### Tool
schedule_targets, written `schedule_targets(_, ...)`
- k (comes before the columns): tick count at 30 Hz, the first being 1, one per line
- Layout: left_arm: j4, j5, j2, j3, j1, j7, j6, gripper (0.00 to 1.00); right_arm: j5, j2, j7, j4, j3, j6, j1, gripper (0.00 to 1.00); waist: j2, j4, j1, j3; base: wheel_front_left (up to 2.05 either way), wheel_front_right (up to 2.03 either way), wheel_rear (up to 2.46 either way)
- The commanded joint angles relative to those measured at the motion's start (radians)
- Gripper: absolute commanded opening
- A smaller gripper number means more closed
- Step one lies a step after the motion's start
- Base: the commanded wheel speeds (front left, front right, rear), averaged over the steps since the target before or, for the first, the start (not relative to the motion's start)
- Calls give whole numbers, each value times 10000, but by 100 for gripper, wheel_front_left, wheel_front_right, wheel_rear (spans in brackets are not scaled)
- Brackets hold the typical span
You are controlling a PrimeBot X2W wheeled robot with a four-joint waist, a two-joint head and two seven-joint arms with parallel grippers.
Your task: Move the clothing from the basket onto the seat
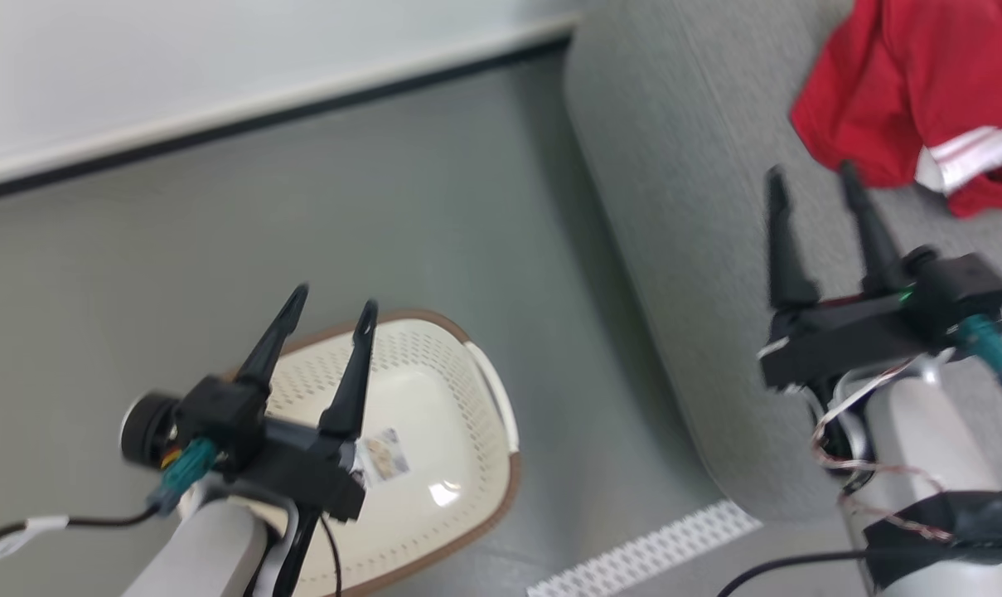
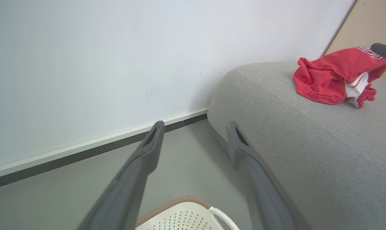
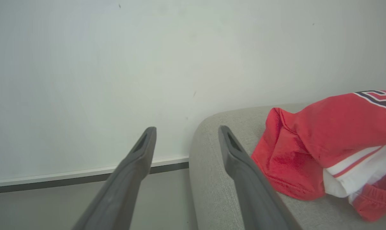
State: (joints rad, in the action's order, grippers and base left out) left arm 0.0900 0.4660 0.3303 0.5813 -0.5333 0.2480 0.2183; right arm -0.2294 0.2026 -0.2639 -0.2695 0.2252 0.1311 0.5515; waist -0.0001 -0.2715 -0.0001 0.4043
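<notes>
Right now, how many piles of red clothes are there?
1: clothes heaped on the seat, far right. The basket looks bare, though the left end effector hides part of it.

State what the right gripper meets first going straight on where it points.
Probably the wall: the right gripper points just past the seat, clothing off to one side. Depth unclear; it might graze the seat.

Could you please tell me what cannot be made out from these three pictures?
1. Clothing: head view, cut off by the top and right edges; the number of garments cannot be counted.
2. Basket: head view, the left arm and bottom edge hide part of its floor.
3. Label: head view, blurred, too small to read.
4. Lettering: right wrist view, cut off by the right edge.
</notes>
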Motion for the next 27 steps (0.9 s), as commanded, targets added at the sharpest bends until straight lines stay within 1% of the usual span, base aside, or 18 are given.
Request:
schedule_targets(1,-54,140,-7,-128,400,86,96,100,-87,128,-7,7,283,-6,-245,100,1,1004,1,-1057,0,0,0)
schedule_targets(3,-114,223,-9,-354,780,122,209,100,-172,176,-7,18,608,-6,-354,100,1,1201,1,-1324,0,0,0)
schedule_targets(4,-114,223,-9,-354,780,122,209,100,-172,176,-7,18,608,-6,-354,100,1,1201,1,-1324,0,0,0)
schedule_targets(7,-264,305,-82,-792,1301,177,341,100,-283,175,-7,53,957,-6,-563,100,1,1512,1,-1747,0,0,0)
schedule_targets(14,-985,-126,-460,-2064,2696,180,560,100,-360,187,-7,269,1462,-6,-1264,100,1,2245,1,-2764,0,0,0)
schedule_targets(18,-1213,-438,-656,-2669,3525,180,481,100,-336,178,-7,429,1613,-6,-1733,100,1,2557,1,-3328,0,0,0)
schedule_targets(23,-1396,-881,-840,-3130,4398,179,303,100,-225,14,-7,466,1542,-6,-2359,100,1,2846,1,-3971,0,0,0)
schedule_targets(27,-1630,-1317,-934,-3460,5120,176,37,100,-50,-186,-7,579,1537,-6,-2975,100,1,2969,1,-4305,0,0,0)
